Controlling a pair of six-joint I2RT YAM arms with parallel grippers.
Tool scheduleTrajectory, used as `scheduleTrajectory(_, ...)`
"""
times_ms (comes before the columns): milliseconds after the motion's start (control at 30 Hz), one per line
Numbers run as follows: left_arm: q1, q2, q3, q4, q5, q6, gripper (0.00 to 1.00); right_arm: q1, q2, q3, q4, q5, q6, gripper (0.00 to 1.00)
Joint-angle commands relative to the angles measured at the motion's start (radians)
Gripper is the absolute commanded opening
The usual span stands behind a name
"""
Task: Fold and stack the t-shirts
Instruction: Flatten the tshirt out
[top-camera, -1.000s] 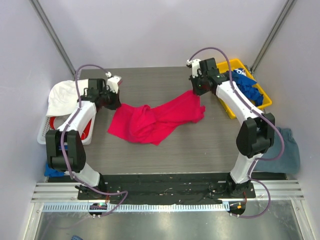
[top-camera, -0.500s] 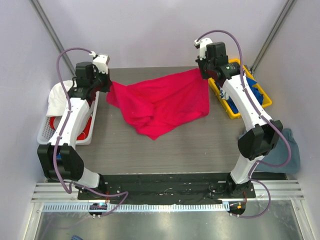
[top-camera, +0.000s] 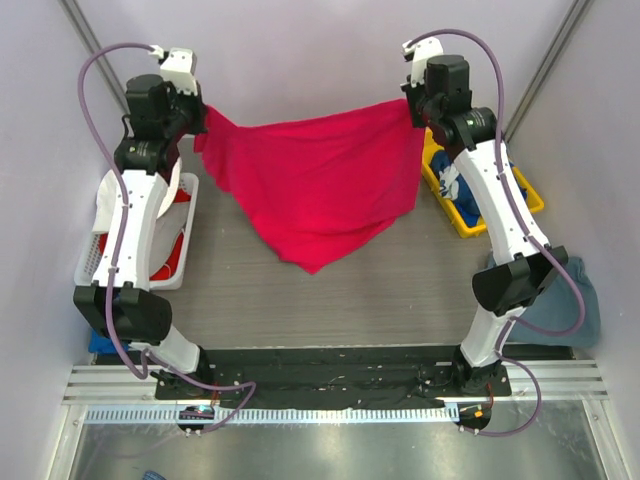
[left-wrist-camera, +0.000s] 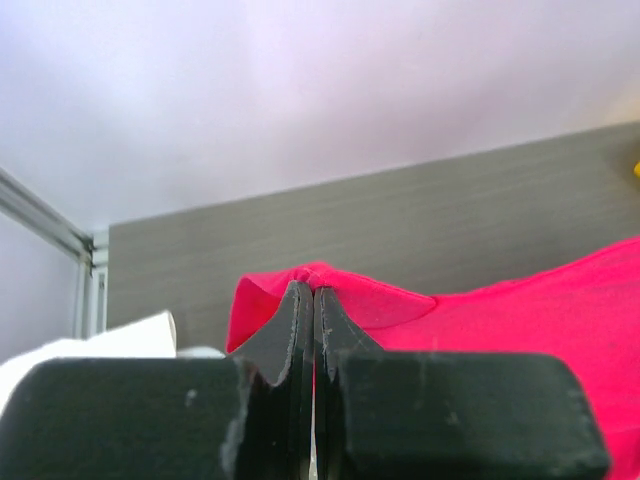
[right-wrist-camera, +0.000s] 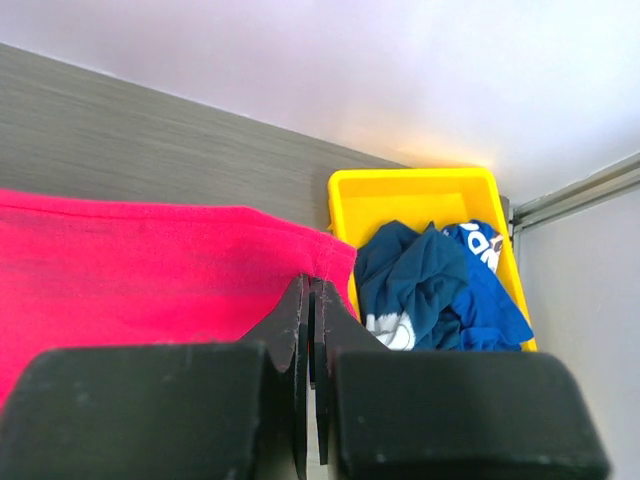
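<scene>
White print on the royal blue t-shirts (right-wrist-camera: 440, 280) is too crumpled to read; they lie in the yellow bin (right-wrist-camera: 410, 180) at 2 o'clock. The white basket (top-camera: 90, 265) at 9 o'clock holds white cloth (top-camera: 118, 200). The left gripper (left-wrist-camera: 307, 300) and right gripper (right-wrist-camera: 310, 290), each pinched tight on 1 top corner, hang the pink-red t-shirt (top-camera: 315, 185) above the table (top-camera: 330, 300) at 12 o'clock.

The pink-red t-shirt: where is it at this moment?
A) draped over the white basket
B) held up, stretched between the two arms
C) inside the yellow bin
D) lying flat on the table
B: the left end effector and the right end effector are each shut on an upper corner of the pink-red t-shirt, which hangs spread between them.
</scene>
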Motion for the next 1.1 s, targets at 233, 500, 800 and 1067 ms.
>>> scheduleTrajectory(233,-0.003,0.110,0.262,0.039,-0.024,0.005,0.00,-0.003,0.044,0.144,0.117,0.085,-0.070,0.01)
scheduleTrajectory(500,-0.014,0.046,0.227,0.209,-0.021,0.024,0.00,-0.005,-0.022,0.084,0.333,0.102,-0.101,0.01)
scheduleTrajectory(800,-0.058,0.029,0.319,0.298,0.017,0.154,0.00,-0.003,-0.117,-0.013,0.427,0.137,-0.220,0.01)
scheduleTrajectory(1067,-0.068,-0.025,0.328,0.430,-0.013,0.257,0.00,-0.002,-0.168,-0.122,0.457,0.170,-0.249,0.01)
